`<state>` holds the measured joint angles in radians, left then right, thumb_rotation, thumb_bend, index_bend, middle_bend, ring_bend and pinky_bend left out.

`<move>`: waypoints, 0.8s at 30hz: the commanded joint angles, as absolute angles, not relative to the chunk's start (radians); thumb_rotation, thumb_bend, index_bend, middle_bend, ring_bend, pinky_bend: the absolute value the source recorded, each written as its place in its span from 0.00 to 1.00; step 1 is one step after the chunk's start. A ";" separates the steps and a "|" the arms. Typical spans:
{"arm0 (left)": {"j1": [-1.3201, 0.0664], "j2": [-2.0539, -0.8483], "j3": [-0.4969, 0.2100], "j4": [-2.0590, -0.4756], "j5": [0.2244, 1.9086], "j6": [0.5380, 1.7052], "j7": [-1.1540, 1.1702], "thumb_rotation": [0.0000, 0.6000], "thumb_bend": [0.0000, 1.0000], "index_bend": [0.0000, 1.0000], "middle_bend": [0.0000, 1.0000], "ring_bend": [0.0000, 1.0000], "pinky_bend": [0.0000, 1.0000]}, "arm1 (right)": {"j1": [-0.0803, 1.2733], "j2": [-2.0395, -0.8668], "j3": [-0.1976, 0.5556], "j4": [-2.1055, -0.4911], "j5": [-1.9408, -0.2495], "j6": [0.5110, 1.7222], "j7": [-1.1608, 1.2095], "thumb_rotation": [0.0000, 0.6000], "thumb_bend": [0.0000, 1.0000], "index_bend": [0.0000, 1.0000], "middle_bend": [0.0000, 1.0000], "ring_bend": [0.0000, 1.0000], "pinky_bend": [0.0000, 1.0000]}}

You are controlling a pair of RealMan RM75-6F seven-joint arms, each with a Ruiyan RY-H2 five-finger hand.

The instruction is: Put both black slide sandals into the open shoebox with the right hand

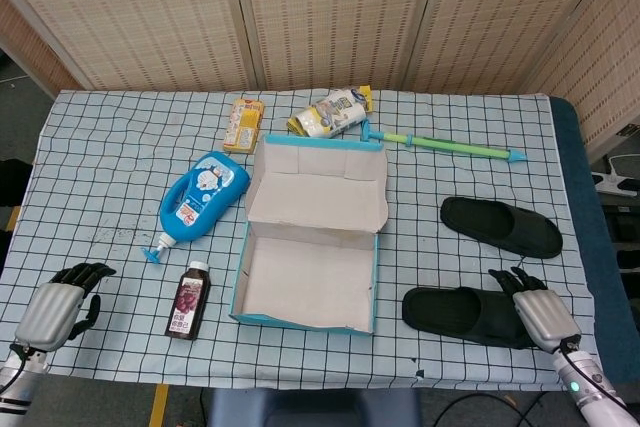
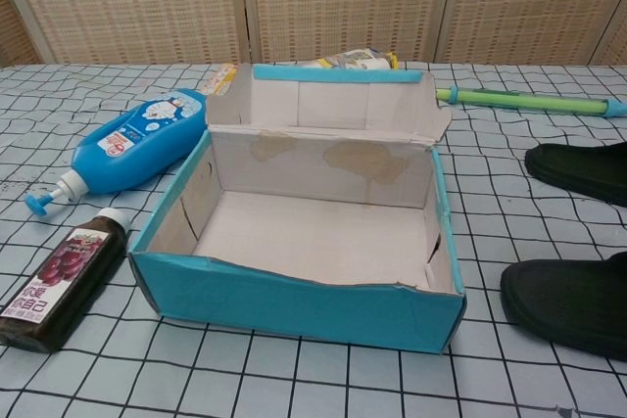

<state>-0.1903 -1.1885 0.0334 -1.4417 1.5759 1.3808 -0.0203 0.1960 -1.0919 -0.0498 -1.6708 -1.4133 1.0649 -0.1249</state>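
Two black slide sandals lie right of the open shoebox (image 1: 306, 269). The near sandal (image 1: 462, 315) lies by the table's front edge, and the far sandal (image 1: 500, 226) lies behind it. My right hand (image 1: 541, 313) is at the near sandal's right end, fingers apart and reaching over that end; it holds nothing. My left hand (image 1: 58, 308) rests at the front left corner with its fingers curled in on nothing. The chest view shows the empty shoebox (image 2: 294, 293), the near sandal (image 2: 573, 305) and the far sandal (image 2: 583, 171), but neither hand.
Left of the box lie a blue pump bottle (image 1: 202, 197) and a dark juice bottle (image 1: 188, 300). Behind it are a yellow packet (image 1: 245, 124), a snack bag (image 1: 331, 112) and a green-blue water squirter (image 1: 445, 145). The table's right edge runs just beyond the sandals.
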 commanded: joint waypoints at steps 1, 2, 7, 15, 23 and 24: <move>-0.189 -1.188 0.033 -1.443 1.577 1.384 -0.021 1.00 0.67 0.26 0.23 0.19 0.30 | 0.208 -1.120 -0.052 -1.639 -1.423 1.047 -0.065 1.00 0.00 0.00 0.08 0.00 0.16; -0.189 -1.188 0.033 -1.444 1.577 1.385 -0.022 1.00 0.67 0.26 0.23 0.19 0.30 | 0.210 -1.126 -0.054 -1.628 -1.428 1.042 -0.051 1.00 0.00 0.00 0.08 0.00 0.16; -0.190 -1.187 0.033 -1.442 1.577 1.381 -0.028 1.00 0.67 0.26 0.23 0.19 0.30 | 0.223 -1.162 -0.063 -1.578 -1.434 1.014 -0.017 1.00 0.00 0.00 0.09 0.00 0.16; -0.190 -1.190 0.032 -1.435 1.583 1.388 -0.035 1.00 0.66 0.27 0.23 0.19 0.30 | 0.241 -1.184 -0.079 -1.540 -1.436 0.977 0.008 1.00 0.00 0.00 0.09 0.00 0.16; -0.190 -1.189 0.032 -1.436 1.584 1.386 -0.038 1.00 0.67 0.27 0.23 0.19 0.30 | 0.231 -1.215 -0.077 -1.511 -1.437 1.013 -0.006 1.00 0.00 0.23 0.28 0.13 0.16; -0.190 -1.189 0.033 -1.437 1.584 1.385 -0.039 1.00 0.67 0.27 0.23 0.19 0.30 | 0.233 -1.215 -0.079 -1.509 -1.438 1.008 -0.001 1.00 0.00 0.26 0.31 0.16 0.16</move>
